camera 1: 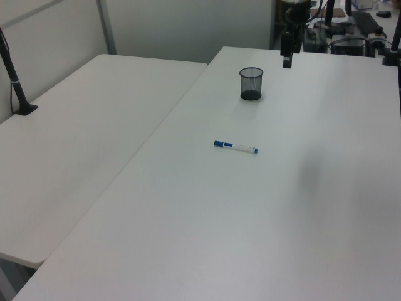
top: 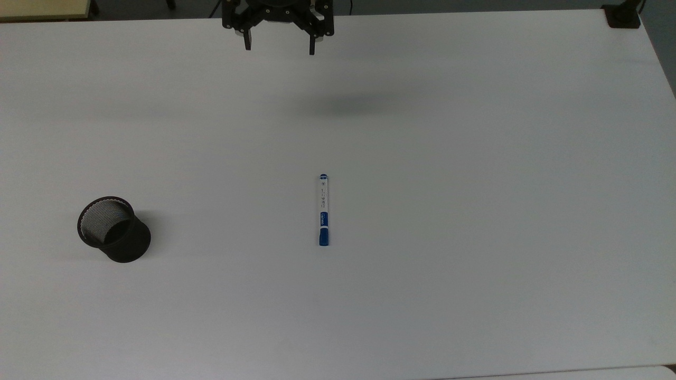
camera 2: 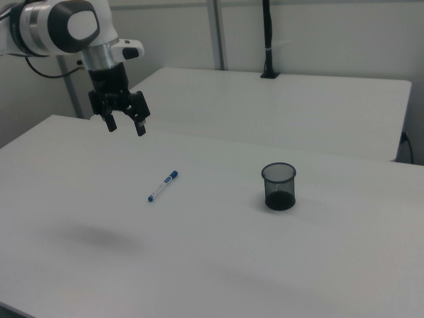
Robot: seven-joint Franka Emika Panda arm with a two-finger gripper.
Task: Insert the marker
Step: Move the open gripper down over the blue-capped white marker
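Your gripper (top: 279, 48) hangs high above the surface (top: 475, 158), near the far edge in the top view, with its fingers (camera 2: 141, 128) spread wide apart and nothing between them. The marker (top: 323, 209) lies flat out in the open, well apart from the gripper and well apart from the cup (top: 113, 229) — a black mesh cup standing upright, mouth up, off to the top view's left.

What could go wrong from here, in my judgement:
- The marker is slim and round. If you come down off its centre line, one finger will likely nudge it first and it may roll out of the grasp.
- It lies lengthwise along the top view's vertical. The fingers look set across that line already, but check the wrist angle before you descend; closing along the barrel would catch nothing.
- Descend too far and the fingertips strike the surface.
- The cup looks light. Bring the marker in tilted or off-centre and it may catch the rim and tip the cup over.

Little else is around — a second white table (camera 1: 81, 138) alongside and a dark post (camera 2: 267, 40) clamped to it. Nothing lies between gripper, marker and cup.
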